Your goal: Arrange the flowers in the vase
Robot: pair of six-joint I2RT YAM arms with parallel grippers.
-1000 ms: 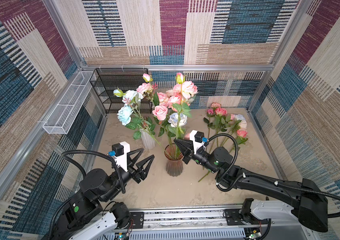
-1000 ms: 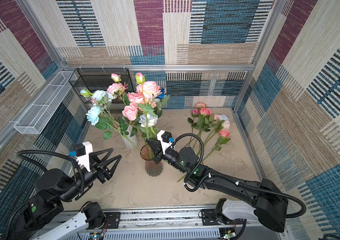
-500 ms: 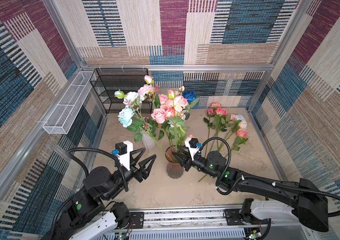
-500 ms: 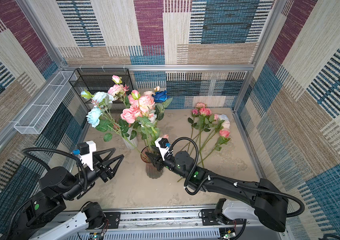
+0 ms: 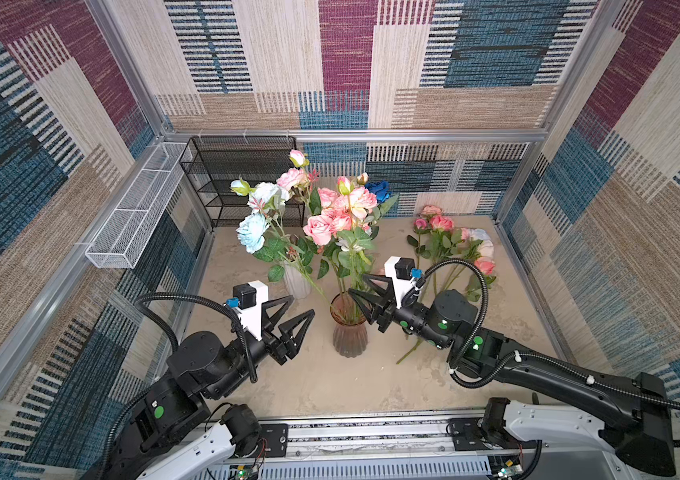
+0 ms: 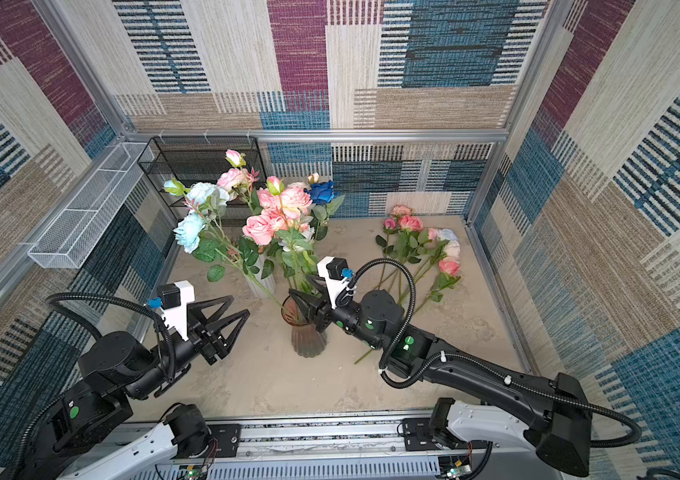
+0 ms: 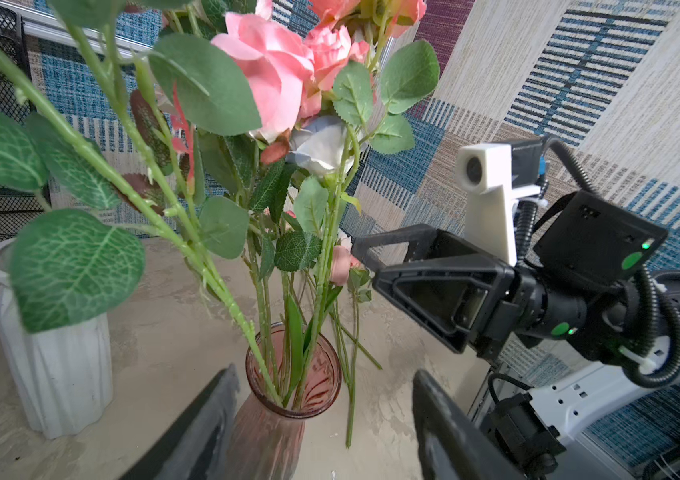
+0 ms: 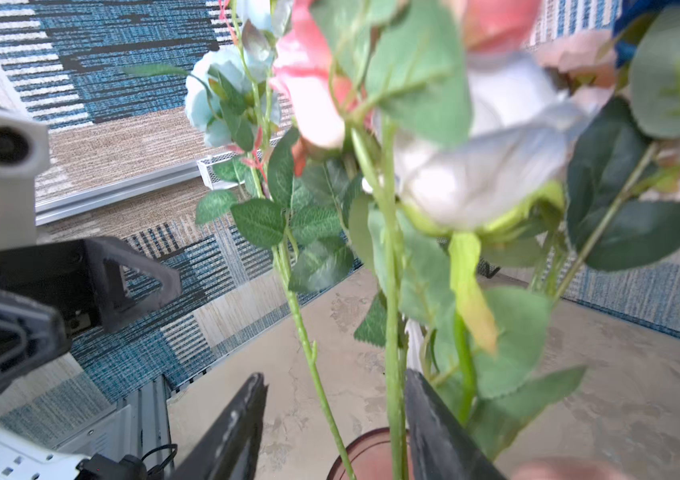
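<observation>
A pink glass vase point(image 5: 349, 332) point(image 6: 308, 336) stands mid-table and holds several pink flowers point(image 5: 332, 224) point(image 6: 265, 226) plus a white one point(image 7: 321, 143). My right gripper point(image 5: 358, 285) point(image 6: 300, 284) point(image 8: 334, 382) is open just above the vase's mouth. Two green stems point(image 8: 392, 332) run between its jaws, and neither is pinched. To the left of the vase my left gripper point(image 5: 302, 305) point(image 6: 238, 305) point(image 7: 323, 376) is open and empty, pointing at the vase point(image 7: 265, 436). More flowers point(image 5: 450, 245) point(image 6: 421, 245) lie loose on the table at the back right.
A white ribbed vase point(image 5: 296, 284) point(image 7: 60, 374) with pale blue and white blooms stands left of the pink one. A black wire rack point(image 5: 242, 178) fills the back left corner. A white mesh basket point(image 5: 134, 216) hangs on the left wall. One stem end point(image 5: 411, 351) lies under my right arm.
My right gripper held a flower, set its stem into the pink vase and opened. The bunch now sits lower. My left gripper has shifted only slightly.
</observation>
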